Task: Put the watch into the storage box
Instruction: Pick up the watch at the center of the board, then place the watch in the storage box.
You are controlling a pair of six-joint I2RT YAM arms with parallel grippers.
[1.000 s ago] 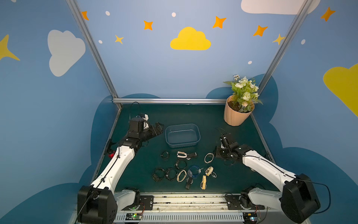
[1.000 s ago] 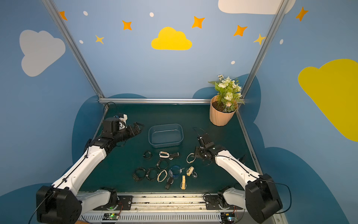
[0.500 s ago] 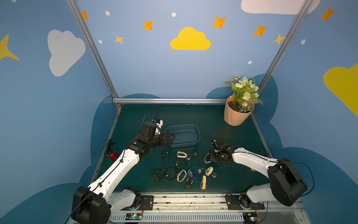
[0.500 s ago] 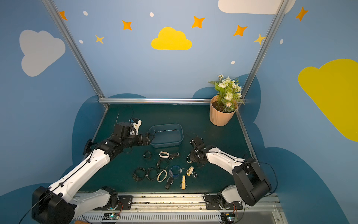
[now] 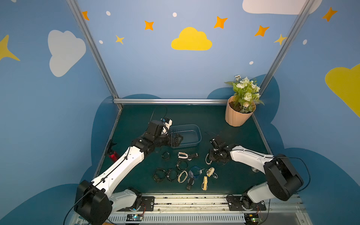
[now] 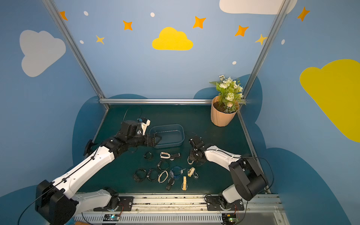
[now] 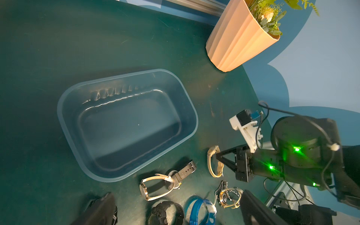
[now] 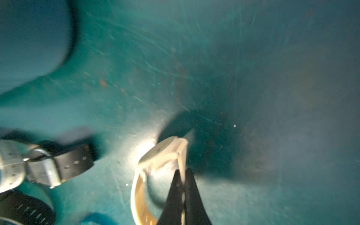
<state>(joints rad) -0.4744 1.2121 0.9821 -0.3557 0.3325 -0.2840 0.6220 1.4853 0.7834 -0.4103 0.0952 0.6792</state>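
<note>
The watch (image 8: 165,150) is cream-coloured with a looped strap and lies on the green table right of the storage box. My right gripper (image 8: 182,172) is shut on its strap; both top views show this gripper (image 5: 211,158) low over the watch (image 6: 188,160). The storage box (image 5: 199,134) is a shallow blue-grey tub, empty inside (image 7: 191,115). My left gripper (image 5: 178,140) hangs open over the box's near left corner, holding nothing. Its dark fingers (image 7: 103,208) frame the left wrist view, where the watch (image 7: 211,164) is also seen.
Several other watches (image 5: 183,176) lie scattered in front of the box, one white-strapped (image 7: 155,187) and one blue (image 7: 200,212). A peach flower pot (image 5: 236,116) stands at the back right. A red-and-black object (image 5: 113,154) sits at the table's left edge.
My right arm moved left to the cream watch and its jaws closed on the strap. My left arm swung from the back left to the box's near corner, still open.
</note>
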